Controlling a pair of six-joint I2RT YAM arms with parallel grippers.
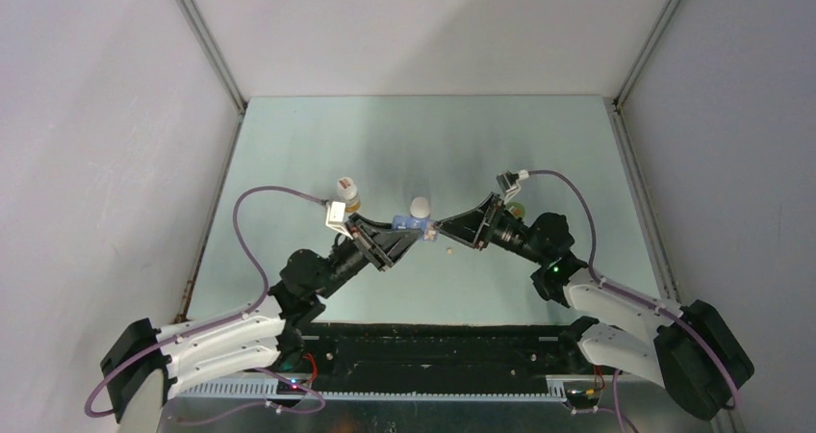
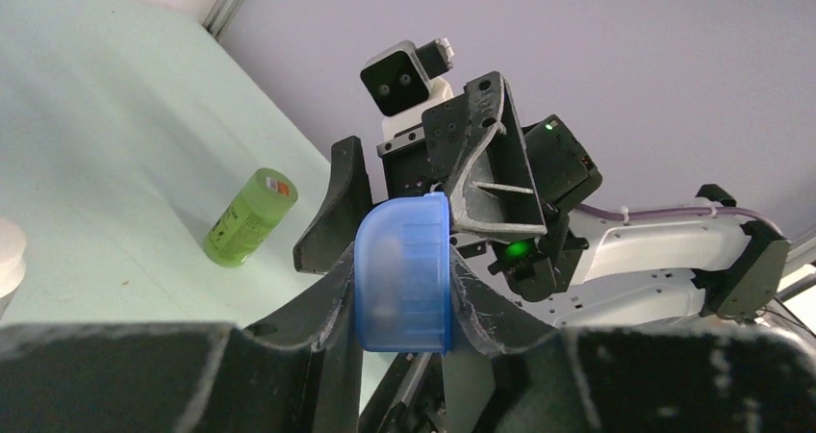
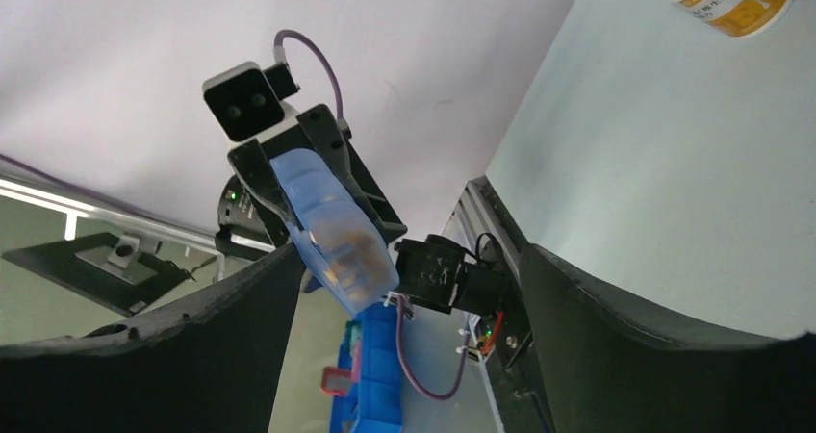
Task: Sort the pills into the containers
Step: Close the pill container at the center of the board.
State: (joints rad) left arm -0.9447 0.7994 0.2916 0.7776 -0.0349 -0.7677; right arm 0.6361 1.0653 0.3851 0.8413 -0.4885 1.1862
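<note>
The translucent blue pill box [image 2: 404, 274], whose row of compartments are the containers, is held off the table with my left gripper [image 2: 404, 293] shut on its two sides. In the top view the box [image 1: 411, 222] hangs mid-table between the two arms. My right gripper [image 3: 412, 255] faces the box's [image 3: 337, 241] end with its jaws wide apart, one on each side and not touching it. Orange pills show dimly through the box wall. One tiny pill [image 1: 448, 251] lies on the table just below the right gripper [image 1: 435, 229].
A green bottle [image 2: 250, 216] stands upright behind the right gripper. A white-capped bottle [image 1: 346, 191] stands by the left arm and another white cap [image 1: 420, 207] sits just behind the box. A darker blue segmented piece [image 3: 380, 375] shows below the box.
</note>
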